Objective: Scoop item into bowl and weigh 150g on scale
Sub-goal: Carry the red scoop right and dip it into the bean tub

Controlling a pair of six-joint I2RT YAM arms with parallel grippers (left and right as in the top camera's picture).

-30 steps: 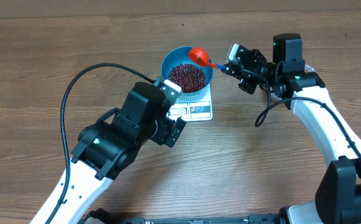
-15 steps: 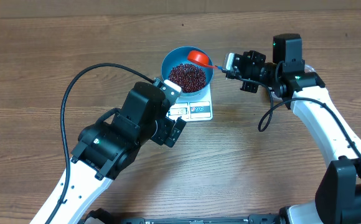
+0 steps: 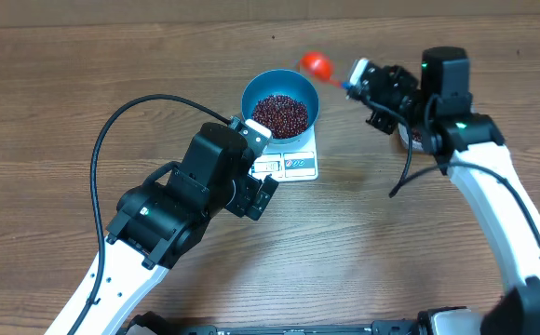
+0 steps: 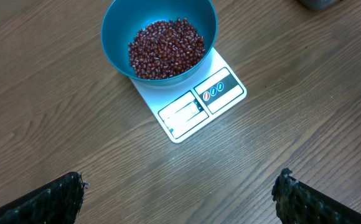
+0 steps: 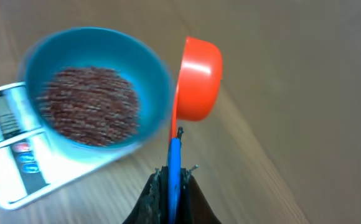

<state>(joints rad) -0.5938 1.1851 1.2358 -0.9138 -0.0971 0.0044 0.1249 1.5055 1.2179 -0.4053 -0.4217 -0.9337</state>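
Observation:
The blue bowl (image 3: 251, 93) stands on the white scale (image 3: 293, 167) with a heap of dark red beans (image 3: 279, 113) in it. My right gripper (image 3: 356, 74) is shut on the blue handle (image 5: 175, 158) of an orange-red scoop (image 3: 317, 64). The scoop hangs over bare table just past the bowl's far right rim. In the right wrist view the scoop (image 5: 199, 78) is edge-on beside the bowl (image 5: 152, 74), so its inside is hidden. My left gripper (image 4: 180, 199) hovers open above the table in front of the scale (image 4: 199, 106), its fingers (image 4: 56, 199) wide apart with nothing between them.
A black cable (image 3: 112, 130) loops over the table left of the left arm. Part of a grey container (image 4: 317, 3) shows at the top right edge of the left wrist view. The right arm (image 3: 475, 177) reaches in from the right.
My right gripper has carried the scoop from above the bowl's right rim back and to the right, off the bowl. The left arm, bowl and scale have not moved.

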